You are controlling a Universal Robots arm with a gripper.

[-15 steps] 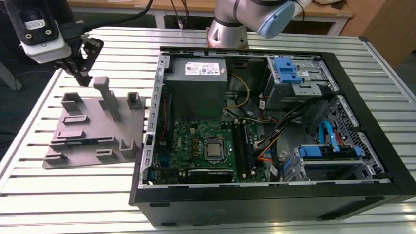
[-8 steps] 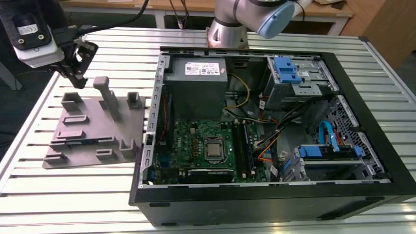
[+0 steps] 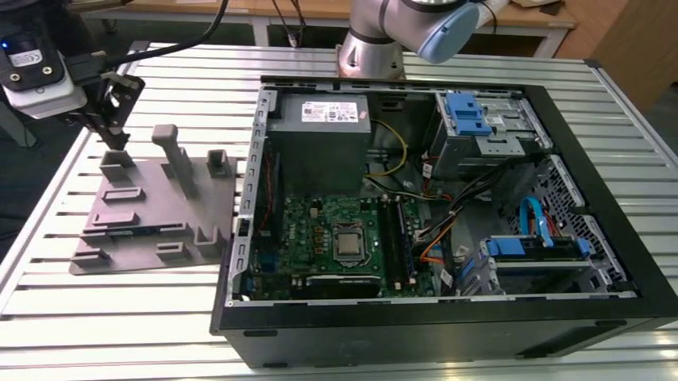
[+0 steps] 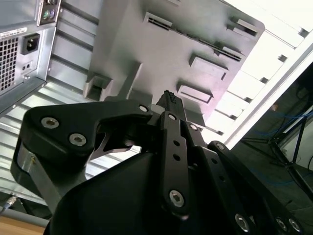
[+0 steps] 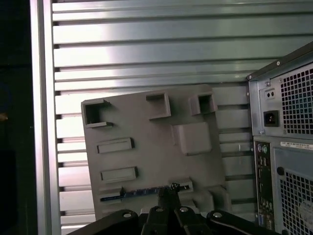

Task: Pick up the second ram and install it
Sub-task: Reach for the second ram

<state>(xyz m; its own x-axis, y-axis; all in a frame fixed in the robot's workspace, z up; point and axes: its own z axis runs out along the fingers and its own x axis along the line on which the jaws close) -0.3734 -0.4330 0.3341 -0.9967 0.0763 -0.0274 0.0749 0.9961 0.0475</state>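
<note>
Step in hand: the pick-up, at the approach. Nothing grasped yet.

- Pincer (image 3: 113, 143) hangs over the grey fixture plate (image 3: 159, 238), clear of it. In both wrist views its tips read as pressed together with nothing between them (image 5: 168, 192).
- The second ram (image 5: 137, 194), a thin blue-green strip, lies on edge in a long slot of the fixture plate. In the first wrist view it sits under and just beyond the pincer tips and looks fully seated.
- Judgement: the grasp calls for the pincer to spread, line up across the ram's thin edge near its middle, and come straight down. The slot walls flank the stick closely, so a skewed descent would likely strike grey plastic or lever the board.

Containers:
- Fixture plate on the slatted tabletop (image 3: 127, 317): one slot holds the ram. The other pockets and upright posts around the pincer hold nothing I can make out.
- Open computer case (image 3: 424, 316), off to the pincer's side at the exterior view's right: power supply (image 3: 317, 115), green motherboard (image 3: 307, 226) with its long black memory slots (image 3: 398, 230), drive cages with blue latches (image 3: 471, 111), and loose cabling. Cannot tell whether a stick already occupies a slot.
</note>
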